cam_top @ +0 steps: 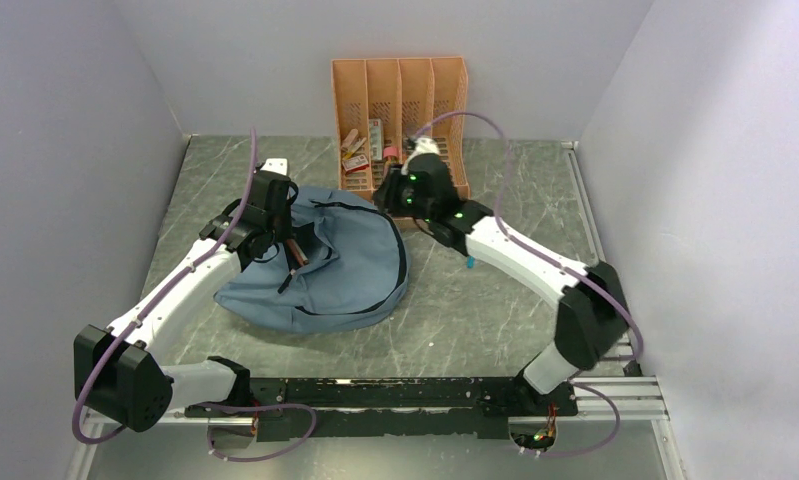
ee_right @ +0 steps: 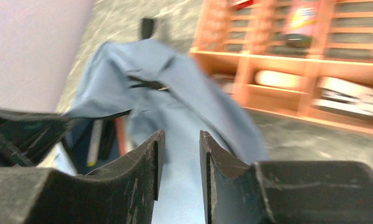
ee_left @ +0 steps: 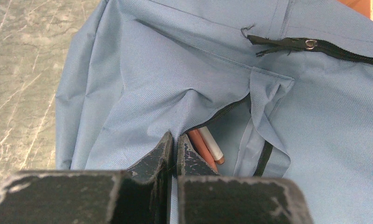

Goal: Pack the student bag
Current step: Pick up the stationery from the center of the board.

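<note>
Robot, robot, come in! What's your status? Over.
Left gripper shut on student bag at pocket edge. Right gripper open, empty, by the bag. Pens showing in pocket. Nothing blocking seen.

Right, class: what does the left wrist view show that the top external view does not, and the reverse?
Only the left wrist view: a white pencil in the pocket opening, the metal zip pull, and the left pincer shut at the pocket's edge. Only the top external view: the right arm, the items in the slotted orange file organizer, and the grey walls. Both: the blue student bag, a brown pencil, the marbled table.
</note>
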`<state>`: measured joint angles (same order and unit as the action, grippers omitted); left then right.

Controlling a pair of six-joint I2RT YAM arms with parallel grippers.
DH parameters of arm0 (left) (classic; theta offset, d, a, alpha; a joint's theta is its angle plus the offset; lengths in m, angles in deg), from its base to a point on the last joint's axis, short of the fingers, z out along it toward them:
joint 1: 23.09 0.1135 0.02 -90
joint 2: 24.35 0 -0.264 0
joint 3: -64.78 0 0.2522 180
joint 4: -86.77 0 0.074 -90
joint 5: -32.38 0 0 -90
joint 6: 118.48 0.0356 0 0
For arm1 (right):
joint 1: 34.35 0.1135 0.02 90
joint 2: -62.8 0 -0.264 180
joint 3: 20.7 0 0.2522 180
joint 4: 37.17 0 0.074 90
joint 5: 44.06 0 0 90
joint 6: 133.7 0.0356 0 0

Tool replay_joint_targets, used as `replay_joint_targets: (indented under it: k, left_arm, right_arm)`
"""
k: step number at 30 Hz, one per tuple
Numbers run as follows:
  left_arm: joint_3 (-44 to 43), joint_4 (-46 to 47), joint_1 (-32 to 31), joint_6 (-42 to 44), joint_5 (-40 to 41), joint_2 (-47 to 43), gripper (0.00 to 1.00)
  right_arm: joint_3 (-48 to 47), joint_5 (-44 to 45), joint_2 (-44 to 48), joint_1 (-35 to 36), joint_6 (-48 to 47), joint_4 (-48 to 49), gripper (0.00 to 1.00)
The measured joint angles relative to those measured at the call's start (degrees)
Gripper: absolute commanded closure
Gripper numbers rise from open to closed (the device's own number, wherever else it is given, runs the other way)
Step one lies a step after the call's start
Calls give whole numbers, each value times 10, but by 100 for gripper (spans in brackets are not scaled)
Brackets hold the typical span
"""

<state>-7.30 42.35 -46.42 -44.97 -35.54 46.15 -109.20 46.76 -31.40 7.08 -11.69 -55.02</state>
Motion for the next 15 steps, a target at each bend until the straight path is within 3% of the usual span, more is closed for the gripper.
replay_joint_targets:
  k: [6,11,15]
  left_arm:
    - [0,0,0,0,0,0,95]
    - [0,0,0,0,0,0,95]
    - [0,0,0,0,0,0,95]
  right_arm:
    - [86,118,109,-92,-14,-49,59]
    - [139,166,134,-179,-16,-96,57]
    - [150,170,123,-206,-18,-129,56]
